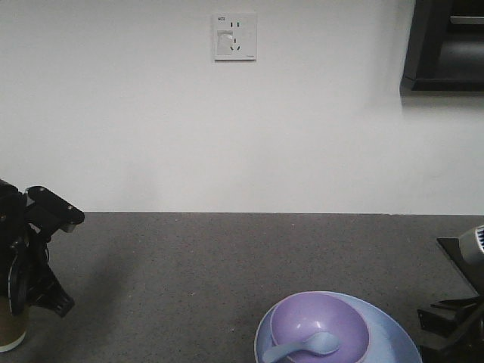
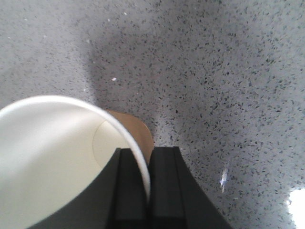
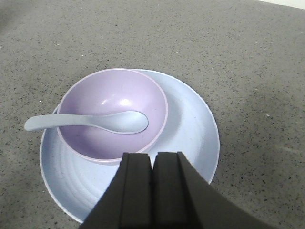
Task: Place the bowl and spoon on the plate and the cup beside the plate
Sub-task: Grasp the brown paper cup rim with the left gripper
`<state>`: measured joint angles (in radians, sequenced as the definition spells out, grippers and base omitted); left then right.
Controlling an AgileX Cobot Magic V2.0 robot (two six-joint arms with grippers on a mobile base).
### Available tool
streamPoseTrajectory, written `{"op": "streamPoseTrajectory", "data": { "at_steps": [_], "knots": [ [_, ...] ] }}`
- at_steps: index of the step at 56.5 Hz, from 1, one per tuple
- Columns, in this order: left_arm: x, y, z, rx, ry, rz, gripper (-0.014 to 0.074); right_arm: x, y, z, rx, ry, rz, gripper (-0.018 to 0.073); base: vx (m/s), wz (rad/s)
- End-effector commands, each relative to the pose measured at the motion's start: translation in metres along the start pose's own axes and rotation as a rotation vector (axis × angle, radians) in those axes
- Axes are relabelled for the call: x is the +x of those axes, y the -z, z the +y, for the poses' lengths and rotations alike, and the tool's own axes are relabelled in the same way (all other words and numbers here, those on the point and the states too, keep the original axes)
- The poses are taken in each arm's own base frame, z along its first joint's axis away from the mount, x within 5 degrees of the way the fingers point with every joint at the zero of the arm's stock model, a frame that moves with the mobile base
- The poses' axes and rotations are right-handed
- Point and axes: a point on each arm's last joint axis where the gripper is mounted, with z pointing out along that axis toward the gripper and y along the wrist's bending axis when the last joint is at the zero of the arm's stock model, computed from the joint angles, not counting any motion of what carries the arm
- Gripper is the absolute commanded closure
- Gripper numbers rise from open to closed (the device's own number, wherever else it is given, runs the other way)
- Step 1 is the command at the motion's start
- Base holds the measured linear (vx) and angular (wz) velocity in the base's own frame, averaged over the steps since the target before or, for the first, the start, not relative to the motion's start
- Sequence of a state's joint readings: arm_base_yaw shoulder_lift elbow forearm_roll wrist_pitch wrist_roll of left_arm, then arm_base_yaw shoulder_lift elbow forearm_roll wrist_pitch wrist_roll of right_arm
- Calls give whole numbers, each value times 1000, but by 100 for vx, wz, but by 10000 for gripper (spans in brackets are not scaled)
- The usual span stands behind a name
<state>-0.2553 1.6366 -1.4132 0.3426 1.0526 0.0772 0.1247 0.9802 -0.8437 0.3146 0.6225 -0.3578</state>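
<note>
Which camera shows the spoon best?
The right wrist view: the whole spoon shows, scoop in the bowl, handle over the rim. The front view shows it small and low; the left wrist view misses it.

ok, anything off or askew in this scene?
Nothing spilled or damaged. The bowl sits off-centre on the plate, and the spoon lies in it with its handle over the rim. The left gripper pinches the cup by its rim wall, far from the plate.

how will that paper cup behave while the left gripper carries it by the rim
The cup is probably light, since it looks empty. The left gripper pinches one thin wall, which may flex or crease. Being tall, it could tip when set down.
</note>
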Motion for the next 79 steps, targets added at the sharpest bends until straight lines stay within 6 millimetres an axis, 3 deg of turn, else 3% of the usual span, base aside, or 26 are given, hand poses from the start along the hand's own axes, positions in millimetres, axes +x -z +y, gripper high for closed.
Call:
{"op": "streamPoseTrajectory", "data": {
  "at_steps": [1, 10, 15, 25, 35, 49, 58, 79],
  "knots": [
    [-7, 46, 12, -48, 20, -175, 604, -14, 10, -1, 25, 6, -100, 568, 0, 0],
    [-19, 96, 3, 4, -56, -344, 604, -14, 10, -1, 25, 6, -101, 568, 0, 0],
    [-31, 123, -14, 88, -117, -448, 604, -14, 10, -1, 26, 6, -102, 568, 0, 0],
    [-53, 151, -52, 237, -206, -579, 603, -14, 10, -1, 26, 10, -101, 568, 0, 0],
    [-71, 148, -94, 341, -274, -583, 603, -14, 10, -2, 30, 17, -100, 568, 0, 0],
    [-80, 120, -145, 402, -383, -469, 603, -14, 10, -2, 30, 21, -99, 568, 0, 0],
    [-83, 111, -157, 437, -389, -444, 603, -14, 10, -2, 30, 21, -99, 568, 0, 0],
    [-84, 108, -164, 493, -390, -444, 603, -14, 10, -2, 34, 27, -98, 568, 0, 0]
  ]
}}
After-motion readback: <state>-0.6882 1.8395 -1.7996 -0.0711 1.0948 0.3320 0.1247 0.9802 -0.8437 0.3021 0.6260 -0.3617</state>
